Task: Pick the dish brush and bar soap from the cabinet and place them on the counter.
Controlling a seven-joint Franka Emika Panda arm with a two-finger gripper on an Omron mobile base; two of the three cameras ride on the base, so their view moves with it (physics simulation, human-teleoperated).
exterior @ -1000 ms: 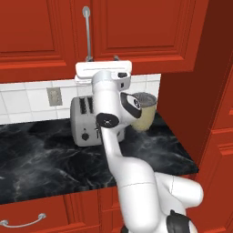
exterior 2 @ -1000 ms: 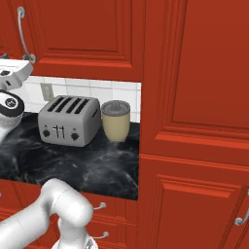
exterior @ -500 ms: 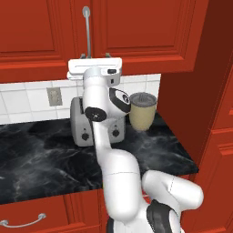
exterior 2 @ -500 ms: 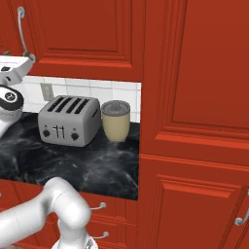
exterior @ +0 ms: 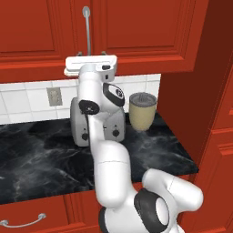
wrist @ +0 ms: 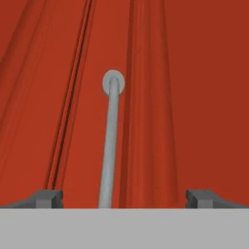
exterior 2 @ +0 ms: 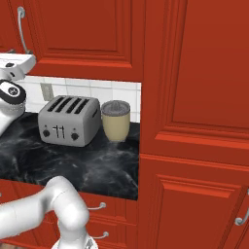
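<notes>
The red cabinet (exterior: 136, 27) is closed, so the dish brush and bar soap are hidden. Its curved silver handle (exterior: 86, 27) runs vertically just above my gripper (exterior: 90, 63), which is raised to the cabinet's lower edge. In the hand view the handle (wrist: 111, 141) rises between my two dark fingertips (wrist: 48, 197), which stand wide apart with nothing touching them; the gripper (wrist: 126, 198) is open. In the right base view the hand (exterior 2: 14, 63) sits at the left edge, below the handle (exterior 2: 20, 24). The black marble counter (exterior: 36, 150) lies below.
A silver toaster (exterior 2: 73, 120) stands on the counter against the tiled wall, partly behind my arm in the left base view. A beige lidded cup (exterior: 143, 110) stands to its right. A tall red cabinet column (exterior 2: 194, 121) bounds the counter on the right.
The hand has swung left and a little up, coming in line under the cabinet handle. The arm's upper links have followed. The jaws stay open.
</notes>
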